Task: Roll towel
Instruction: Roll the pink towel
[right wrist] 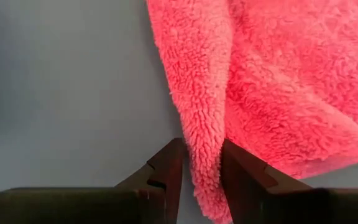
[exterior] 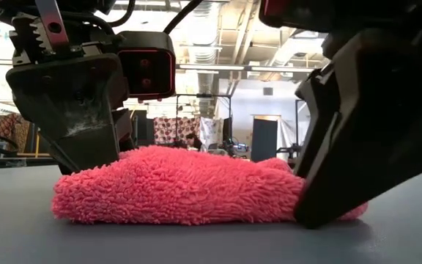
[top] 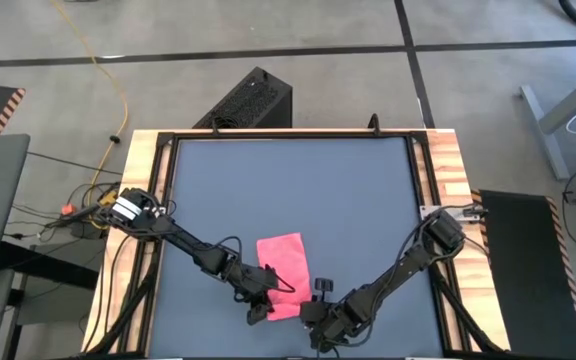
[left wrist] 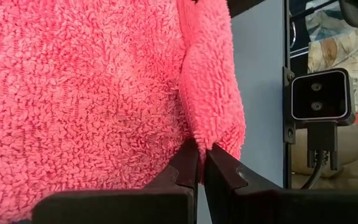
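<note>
The bright pink towel (top: 282, 258) lies on the dark grey mat (top: 288, 190) near the table's near edge, its near part bunched up (exterior: 182, 194). My left gripper (top: 261, 308) is at the towel's near left part and is shut on it; it also shows in the left wrist view (left wrist: 201, 154). My right gripper (top: 314, 308) is at the towel's near right part and is part open around it; it also shows in the right wrist view (right wrist: 202, 158). In the low view the left gripper (exterior: 75, 132) stands at the picture's left and the right gripper (exterior: 343, 183) at its right. My left gripper pinches a raised fold at the towel's near edge (left wrist: 199, 134) between its two fingers, only a thin ridge of cloth between them. The fingers slant down from the near left. The rest of the towel lies on the mat. My right gripper has a thicker folded edge at the towel's near right side (right wrist: 202, 140) between its two fingers. The fingers slant down from the near right. The cloth beyond them lies slack on the mat.
The mat has bare room to the far side, left and right of the towel. A wooden table frame (top: 143, 200) runs around the mat. A small camera (left wrist: 321, 102) stands at the table's near edge, close to the grippers.
</note>
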`<action>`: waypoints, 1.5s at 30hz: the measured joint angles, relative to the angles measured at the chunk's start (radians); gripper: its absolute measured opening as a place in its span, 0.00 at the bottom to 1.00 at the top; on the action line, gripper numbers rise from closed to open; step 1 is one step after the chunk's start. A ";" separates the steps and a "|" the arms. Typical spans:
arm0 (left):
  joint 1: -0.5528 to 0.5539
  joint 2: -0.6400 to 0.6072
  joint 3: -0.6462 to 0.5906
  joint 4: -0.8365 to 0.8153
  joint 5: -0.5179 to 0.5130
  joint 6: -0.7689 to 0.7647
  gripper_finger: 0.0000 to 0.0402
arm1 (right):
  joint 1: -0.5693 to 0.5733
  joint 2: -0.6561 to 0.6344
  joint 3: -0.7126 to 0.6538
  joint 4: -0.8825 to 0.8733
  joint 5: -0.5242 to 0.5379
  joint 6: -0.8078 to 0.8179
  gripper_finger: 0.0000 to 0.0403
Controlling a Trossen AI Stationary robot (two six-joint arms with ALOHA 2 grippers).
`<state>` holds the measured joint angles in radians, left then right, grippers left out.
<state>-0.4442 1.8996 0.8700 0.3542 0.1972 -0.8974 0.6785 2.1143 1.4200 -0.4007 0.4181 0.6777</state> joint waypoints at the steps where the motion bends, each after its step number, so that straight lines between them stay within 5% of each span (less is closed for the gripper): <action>1: 0.000 0.000 0.000 -0.001 0.000 -0.002 0.00 | 0.000 0.000 0.000 -0.001 -0.001 0.006 0.32; 11: -0.007 0.000 0.000 0.000 0.038 -0.005 0.00 | -0.052 -0.002 0.001 -0.010 -0.050 0.025 0.25; 20: -0.059 0.000 0.000 0.001 0.046 -0.005 0.00 | -0.102 -0.005 0.002 -0.004 -0.183 0.031 0.04; 34: -0.065 0.000 0.000 0.000 0.038 0.009 0.00 | -0.140 -0.004 0.000 0.008 -0.346 0.082 0.04; 45: -0.080 0.000 0.000 0.002 0.174 0.033 0.23 | -0.146 -0.003 -0.001 0.008 -0.350 0.085 0.06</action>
<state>-0.5247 1.8999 0.8700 0.3557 0.3710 -0.8644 0.5329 2.1111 1.4193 -0.3923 0.0683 0.7628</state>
